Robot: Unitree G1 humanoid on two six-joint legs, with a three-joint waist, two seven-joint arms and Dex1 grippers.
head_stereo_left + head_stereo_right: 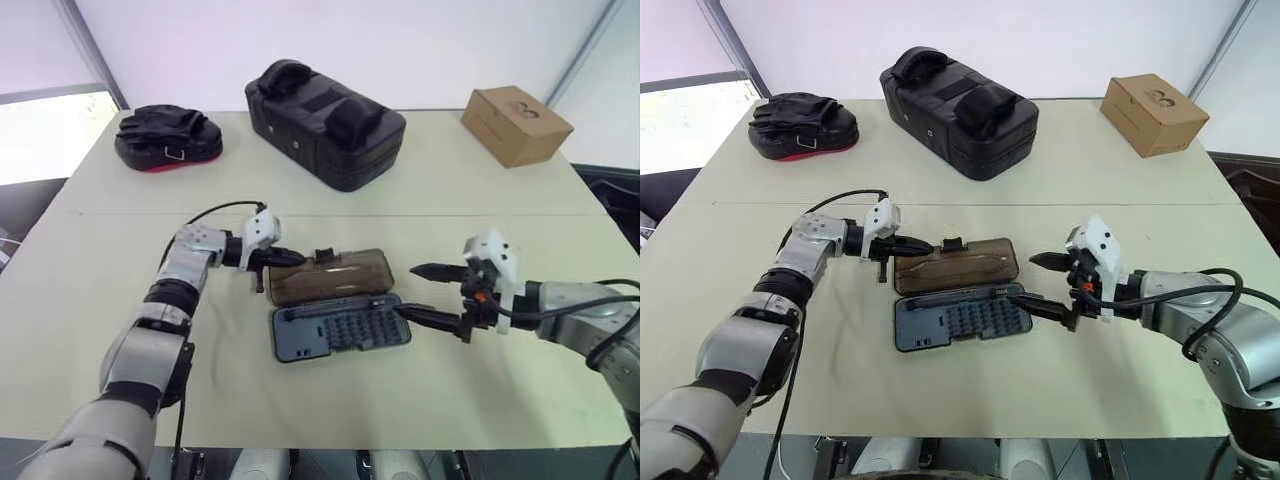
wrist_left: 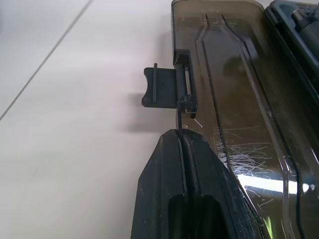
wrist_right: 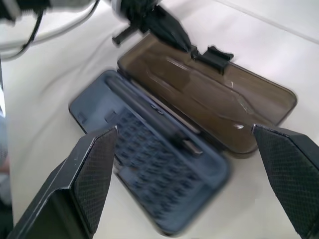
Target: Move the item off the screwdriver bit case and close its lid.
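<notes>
Lying open on the pale desk (image 1: 480,200): flat dark screwdriver bit case (image 1: 340,328), smoky translucent lid (image 1: 330,276) scratched in the left wrist view. Left gripper (image 1: 285,257) pinching lid's edge near black clasp tab (image 2: 162,88); right gripper (image 1: 425,291) spreading jaws wide.

Left wrist view: lid (image 2: 234,99) cut off at the frame's edges, near end out of picture. Whether the left gripper (image 2: 183,144) pinches the lid's edge or only lies against it: cannot tell.
Tray (image 3: 149,164) blurred in the right wrist view; single bits not readable.
Head views: bits too small to tell apart.
Right gripper (image 3: 189,164): both fingers run off the frame.
</notes>
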